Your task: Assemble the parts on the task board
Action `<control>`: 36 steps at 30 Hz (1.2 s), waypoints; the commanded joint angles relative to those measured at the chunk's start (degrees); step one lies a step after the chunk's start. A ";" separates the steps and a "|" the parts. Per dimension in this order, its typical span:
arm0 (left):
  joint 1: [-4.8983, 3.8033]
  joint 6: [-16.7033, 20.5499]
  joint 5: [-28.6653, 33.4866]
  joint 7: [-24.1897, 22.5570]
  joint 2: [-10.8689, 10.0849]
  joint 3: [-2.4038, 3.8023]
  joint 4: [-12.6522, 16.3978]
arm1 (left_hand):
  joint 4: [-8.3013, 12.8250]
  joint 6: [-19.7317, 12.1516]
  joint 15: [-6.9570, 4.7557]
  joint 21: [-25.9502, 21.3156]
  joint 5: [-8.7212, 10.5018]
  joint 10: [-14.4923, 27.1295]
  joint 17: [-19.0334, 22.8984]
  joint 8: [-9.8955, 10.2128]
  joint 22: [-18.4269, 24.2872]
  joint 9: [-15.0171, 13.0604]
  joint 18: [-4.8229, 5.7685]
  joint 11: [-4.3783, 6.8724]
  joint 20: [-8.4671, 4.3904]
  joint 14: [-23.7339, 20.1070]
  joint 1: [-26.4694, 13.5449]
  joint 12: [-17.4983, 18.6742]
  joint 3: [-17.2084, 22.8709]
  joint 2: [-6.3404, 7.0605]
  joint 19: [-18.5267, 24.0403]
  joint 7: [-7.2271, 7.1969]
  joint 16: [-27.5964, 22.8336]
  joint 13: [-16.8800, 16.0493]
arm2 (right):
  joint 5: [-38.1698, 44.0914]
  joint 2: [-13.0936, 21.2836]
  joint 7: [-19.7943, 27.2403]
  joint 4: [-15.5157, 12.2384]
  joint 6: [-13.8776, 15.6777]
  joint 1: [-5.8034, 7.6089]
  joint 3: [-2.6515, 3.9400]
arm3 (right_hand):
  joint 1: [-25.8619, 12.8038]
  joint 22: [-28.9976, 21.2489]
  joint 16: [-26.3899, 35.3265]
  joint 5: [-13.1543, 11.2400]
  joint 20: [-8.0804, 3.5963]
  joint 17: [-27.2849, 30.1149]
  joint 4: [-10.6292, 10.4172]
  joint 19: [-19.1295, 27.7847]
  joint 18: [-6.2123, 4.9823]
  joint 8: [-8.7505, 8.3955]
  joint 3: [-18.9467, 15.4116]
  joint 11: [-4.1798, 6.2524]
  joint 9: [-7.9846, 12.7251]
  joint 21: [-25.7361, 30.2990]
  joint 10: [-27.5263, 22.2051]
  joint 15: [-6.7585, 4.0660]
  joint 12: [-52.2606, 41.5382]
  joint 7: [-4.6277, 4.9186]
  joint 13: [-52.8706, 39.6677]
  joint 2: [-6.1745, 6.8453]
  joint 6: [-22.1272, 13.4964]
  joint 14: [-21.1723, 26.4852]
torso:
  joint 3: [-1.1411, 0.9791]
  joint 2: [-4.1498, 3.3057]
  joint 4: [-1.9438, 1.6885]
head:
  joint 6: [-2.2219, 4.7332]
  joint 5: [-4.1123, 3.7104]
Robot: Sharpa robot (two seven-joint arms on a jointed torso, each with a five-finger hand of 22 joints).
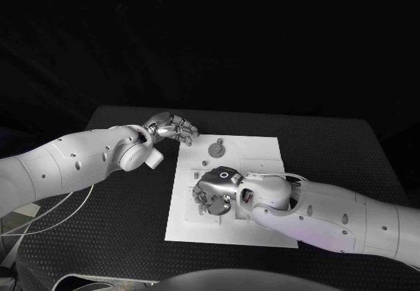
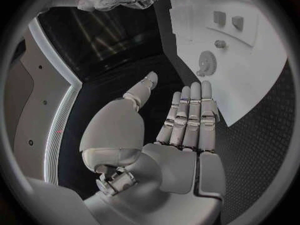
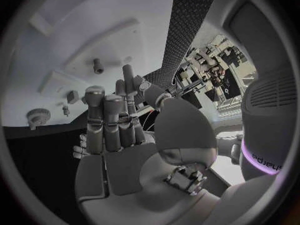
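The right hand (image 1: 216,189) hovers low over the white board (image 1: 263,151), fingers curled; the left hand (image 1: 172,128) waits open at the board's corner. A gear (image 1: 216,147) lies loose on the board, so picking a part up seems next.

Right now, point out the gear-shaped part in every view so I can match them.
Head view: the gear lies on the task board's far end, near the left hand.
Left wrist view: the gear lies on the board, beyond the left hand.
Right wrist view: the gear lies near the board's edge.
Shared landmark: the white task board.
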State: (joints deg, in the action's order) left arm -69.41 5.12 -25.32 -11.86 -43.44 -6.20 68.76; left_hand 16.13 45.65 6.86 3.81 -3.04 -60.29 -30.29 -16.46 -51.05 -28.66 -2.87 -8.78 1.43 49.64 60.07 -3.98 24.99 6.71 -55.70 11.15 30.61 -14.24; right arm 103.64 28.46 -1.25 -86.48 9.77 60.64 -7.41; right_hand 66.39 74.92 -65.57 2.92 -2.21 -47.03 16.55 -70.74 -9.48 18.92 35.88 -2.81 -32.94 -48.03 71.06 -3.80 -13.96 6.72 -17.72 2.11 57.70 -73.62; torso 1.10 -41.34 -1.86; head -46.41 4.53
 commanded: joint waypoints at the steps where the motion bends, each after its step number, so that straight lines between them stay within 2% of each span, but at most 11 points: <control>1: -0.07 -0.27 0.42 -0.49 0.16 0.04 0.09 | -0.15 -0.01 0.40 0.21 0.21 -0.12 -0.09 -0.22 0.08 0.07 -1.15 -0.27 0.15 0.16 -0.50 0.07 -0.30 -0.06 0.38 0.32 -0.20 0.10 | 0.96 -0.31 0.19 0.46 -1.22 -0.07 -0.28 | 0.80 1.19 -0.17 0.20 -0.28 -0.08 0.15 -0.31 -5.52 0.18 0.32 0.62 -1.32 -0.24 0.94 -0.43 -0.15 -0.08 -0.08 -0.27 0.39 0.07 | 0.00 0.00 0.02 | -0.09 -0.03; 14: -0.07 -0.48 0.49 -0.41 0.31 0.04 0.03 | -0.20 -0.03 0.40 0.21 0.21 -0.11 -0.18 -0.22 0.10 0.08 -1.15 -0.28 0.16 0.17 -0.60 0.07 -0.30 -0.08 0.39 0.34 -0.28 0.15 | 1.09 -0.72 0.29 1.08 -1.55 -0.32 -0.52 | 0.78 1.19 -0.17 0.20 -0.29 -0.11 0.16 -0.30 -5.52 0.16 0.30 0.63 -1.35 -0.26 0.93 -0.44 -0.14 -0.08 -0.14 -0.29 0.38 0.09 | 0.01 0.00 0.02 | -0.18 -0.04; 21: -0.07 -0.44 0.49 -0.40 0.31 0.04 0.06 | -0.22 -0.05 0.40 0.21 0.21 -0.09 -0.24 -0.22 0.11 0.09 -1.16 -0.29 0.16 0.18 -0.63 0.07 -0.30 -0.09 0.39 0.34 -0.32 0.18 | 0.80 -0.98 0.33 1.55 -1.99 -0.38 -0.98 | 0.75 1.19 -0.16 0.20 -0.29 -0.13 0.16 -0.27 -5.52 0.13 0.28 0.63 -1.36 -0.27 0.91 -0.44 -0.12 -0.07 -0.18 -0.30 0.37 0.11 | 0.00 0.00 -0.01 | -0.20 0.01; 28: -0.07 -0.48 0.52 -0.34 0.26 0.04 0.08 | -0.22 -0.07 0.40 0.21 0.21 -0.08 -0.29 -0.22 0.12 0.10 -1.16 -0.29 0.16 0.18 -0.65 0.08 -0.29 -0.09 0.40 0.35 -0.37 0.20 | 0.41 -1.01 0.53 2.00 -2.50 -0.45 -1.77 | 0.70 1.19 -0.15 0.20 -0.28 -0.14 0.16 -0.24 -5.52 0.11 0.26 0.62 -1.38 -0.27 0.89 -0.43 -0.11 -0.06 -0.22 -0.33 0.36 0.15 | 0.00 0.01 -0.01 | -0.23 0.01; 36: -0.07 -0.58 0.54 -0.32 0.25 0.04 0.12 | -0.23 -0.08 0.40 0.21 0.21 -0.07 -0.34 -0.22 0.13 0.11 -1.16 -0.30 0.16 0.19 -0.67 0.08 -0.28 -0.10 0.40 0.36 -0.41 0.23 | 0.09 -0.73 0.68 1.32 -2.50 -0.46 -1.84 | 0.72 1.19 -0.14 0.20 -0.28 -0.16 0.18 -0.21 -5.52 0.10 0.26 0.63 -1.40 -0.27 0.87 -0.44 -0.10 -0.07 -0.26 -0.36 0.36 0.17 | 0.00 0.00 0.00 | -0.27 0.07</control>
State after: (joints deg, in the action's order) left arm -69.41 5.09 -25.21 -11.80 -43.29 -6.20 68.74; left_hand 16.01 45.65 6.86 3.81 -3.04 -60.29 -30.58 -16.46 -51.01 -28.62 -2.87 -8.78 1.43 49.64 60.08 -3.98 24.87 6.71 -55.70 11.15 30.38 -14.09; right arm 103.59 27.60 -0.70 -85.22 9.85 60.70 -8.77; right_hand 66.39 74.91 -65.56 2.88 -2.13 -47.13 16.85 -71.07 -9.49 18.83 35.89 -2.65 -34.40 -48.03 71.27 -3.80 -13.83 6.61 -17.86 2.11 57.73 -73.61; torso 1.09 -41.34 -1.86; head -46.68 4.58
